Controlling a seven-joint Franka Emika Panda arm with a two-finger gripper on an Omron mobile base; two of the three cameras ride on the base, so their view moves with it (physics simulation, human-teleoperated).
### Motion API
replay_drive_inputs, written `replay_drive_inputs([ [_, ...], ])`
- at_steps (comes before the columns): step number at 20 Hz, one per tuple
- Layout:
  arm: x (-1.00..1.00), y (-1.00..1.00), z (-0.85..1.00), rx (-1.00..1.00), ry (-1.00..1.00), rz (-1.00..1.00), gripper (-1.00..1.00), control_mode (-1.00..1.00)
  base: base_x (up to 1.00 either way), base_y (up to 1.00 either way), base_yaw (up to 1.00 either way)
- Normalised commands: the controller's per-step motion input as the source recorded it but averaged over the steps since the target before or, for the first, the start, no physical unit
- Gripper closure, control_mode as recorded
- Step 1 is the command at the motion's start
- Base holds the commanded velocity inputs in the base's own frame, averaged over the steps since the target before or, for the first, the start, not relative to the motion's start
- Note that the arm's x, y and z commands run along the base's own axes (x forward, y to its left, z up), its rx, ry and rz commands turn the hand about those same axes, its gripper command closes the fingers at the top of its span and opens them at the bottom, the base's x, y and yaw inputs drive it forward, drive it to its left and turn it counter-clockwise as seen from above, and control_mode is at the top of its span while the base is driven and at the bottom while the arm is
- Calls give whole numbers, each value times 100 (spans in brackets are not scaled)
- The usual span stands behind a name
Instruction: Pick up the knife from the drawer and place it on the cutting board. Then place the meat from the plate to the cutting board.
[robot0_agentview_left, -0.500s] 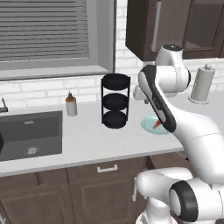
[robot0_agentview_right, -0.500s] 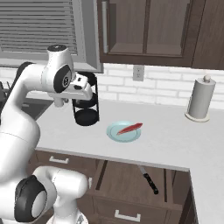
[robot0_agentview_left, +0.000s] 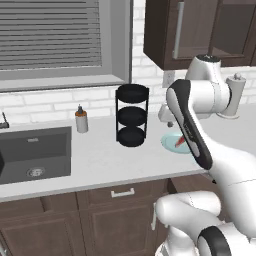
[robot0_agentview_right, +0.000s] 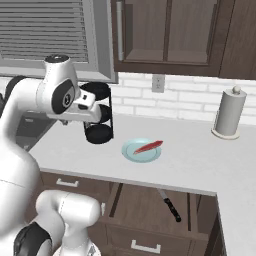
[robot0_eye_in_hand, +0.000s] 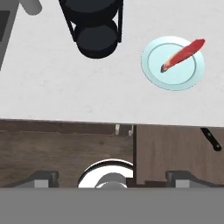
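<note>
Still high above the surface (robot0_agentview_right: 200, 160), fingers (robot0_eye_in_hand: 43, 178) spread and empty — the knife (robot0_agentview_right: 169, 204) lies deep in the drawer (robot0_agentview_right: 150, 202); a misjudged descent could clip its front.

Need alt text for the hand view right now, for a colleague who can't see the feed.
Looking straight down on a pale counter: the red meat lies across the teal plate, one end past its rim, with the black three-tier rack to the left in this view. Below the counter edge, the knife lies in the open drawer.
</note>
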Motion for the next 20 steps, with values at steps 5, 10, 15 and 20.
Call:
replay_drive_inputs([
  [5, -69, -2, -25, 0, 0, -2, -100, -100, 0, 0, 0],
  [10, -30, 0, -27, 0, 0, -5, -100, -100, 0, 0, 0],
  [15, -23, 0, -15, 0, 0, -7, -100, -100, 0, 0, 0],
  [20, 0, 0, 0, 0, 0, 0, -100, 100, -2, 22, -23],
])
